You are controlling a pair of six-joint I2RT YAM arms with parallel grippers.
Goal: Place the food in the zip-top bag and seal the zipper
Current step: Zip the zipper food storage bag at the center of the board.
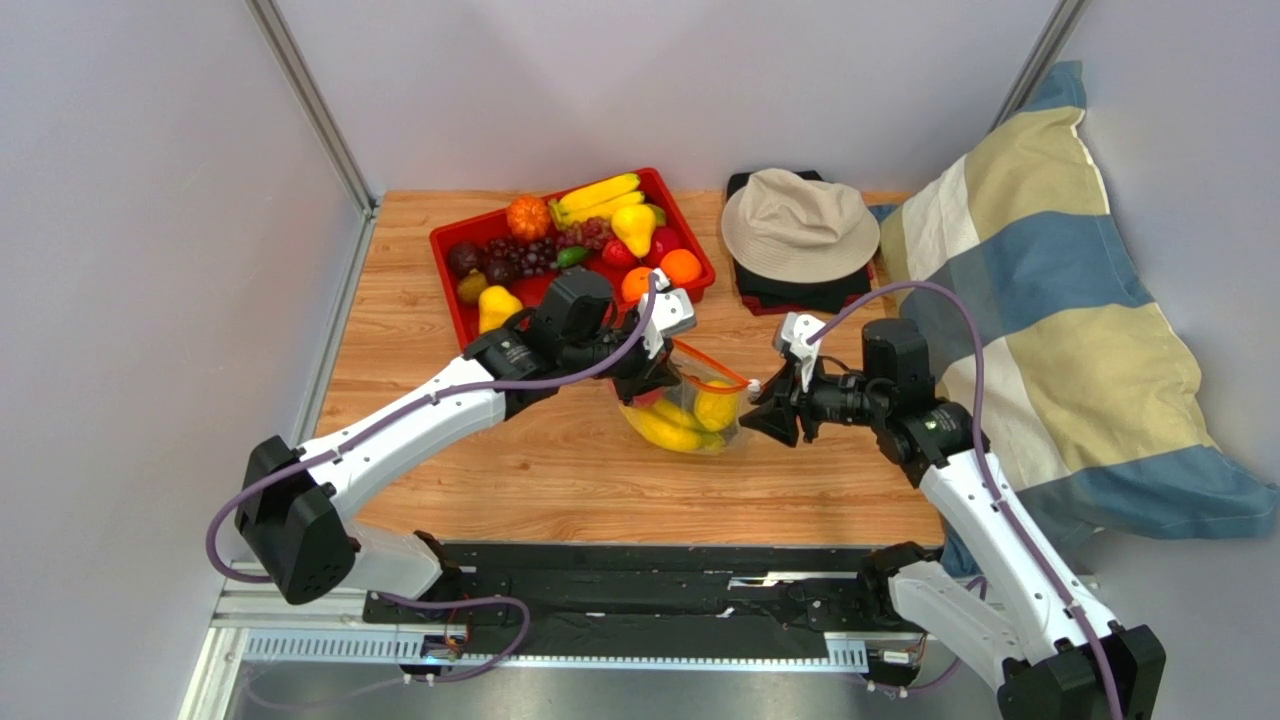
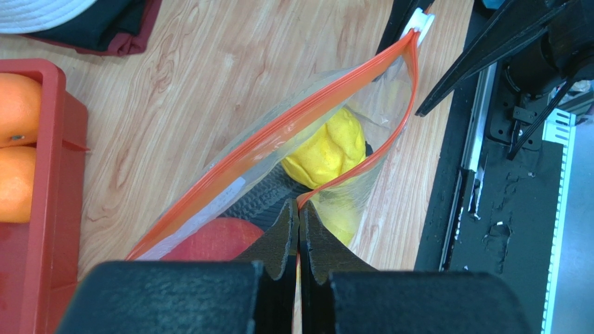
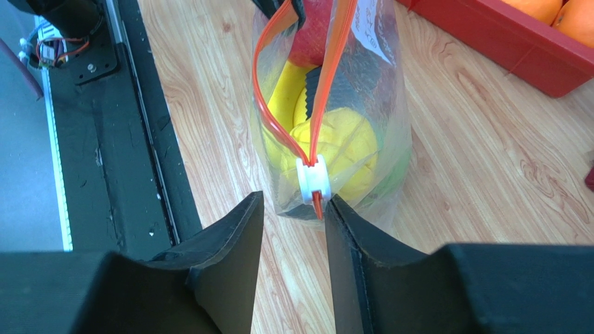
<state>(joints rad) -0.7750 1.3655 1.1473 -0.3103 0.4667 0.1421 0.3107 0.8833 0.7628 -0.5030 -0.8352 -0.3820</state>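
Note:
The zip-top bag (image 1: pixel 684 408) stands at mid-table, held up by its mouth. It holds food: a yellow lemon (image 2: pixel 328 149), a red apple (image 2: pixel 209 240), bananas (image 1: pixel 669 432) and something green low down. My left gripper (image 2: pixel 298 212) is shut on the near side of the orange-red zipper (image 2: pixel 300 115), whose two strips gape apart. The white slider (image 3: pixel 312 179) sits at the zipper's far end. My right gripper (image 3: pixel 293 202) is open just short of that slider, which lies close to the tip of one finger (image 3: pixel 341 229), with the zipper's orange end between the jaws.
The red tray (image 1: pixel 451 248) at the back left holds more fruit, with oranges (image 2: pixel 17 111) near the bag. A beige hat (image 1: pixel 796 222) lies on dark cloth at the back. A striped pillow (image 1: pixel 1052 300) fills the right side. A black rail (image 1: pixel 661 578) runs along the near edge.

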